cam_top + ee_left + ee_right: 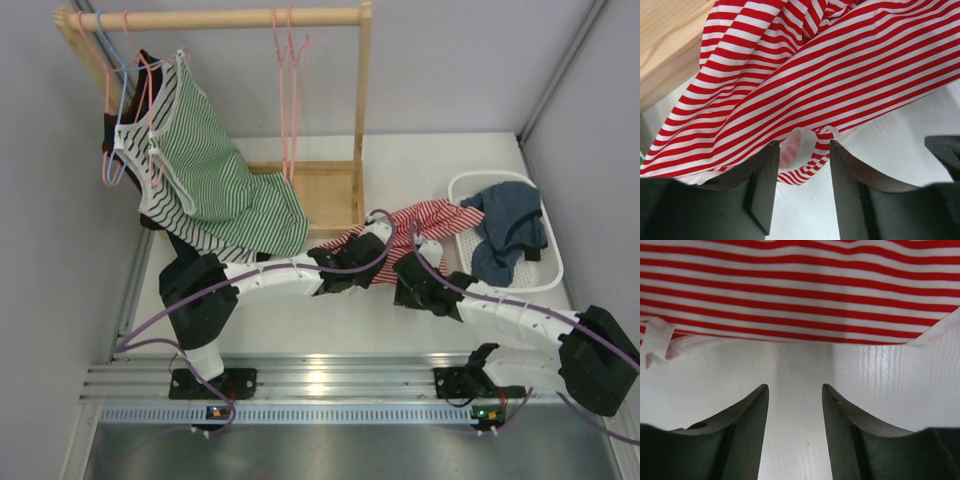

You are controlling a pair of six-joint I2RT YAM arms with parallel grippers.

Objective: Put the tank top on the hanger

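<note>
The red-and-white striped tank top [432, 218] lies crumpled on the white table between the rack's base and the basket. My left gripper [376, 232] is at its left edge. In the left wrist view the jaws [804, 149] stand open, with a fold of the tank top [840, 65] and its white trim lying between the fingertips, not clamped. My right gripper [424, 256] is at the near edge of the top. It is open and empty [795, 387], a little short of the tank top's hem [800, 290]. Two pink hangers [288, 100] hang on the rod.
A wooden rack [362, 100] with a board base [325, 195] stands at the back. A green-and-white striped top [220, 170] hangs at its left among pink hangers and a light blue hanger [124, 90]. A white basket [555, 272] at right holds a dark blue garment [505, 232].
</note>
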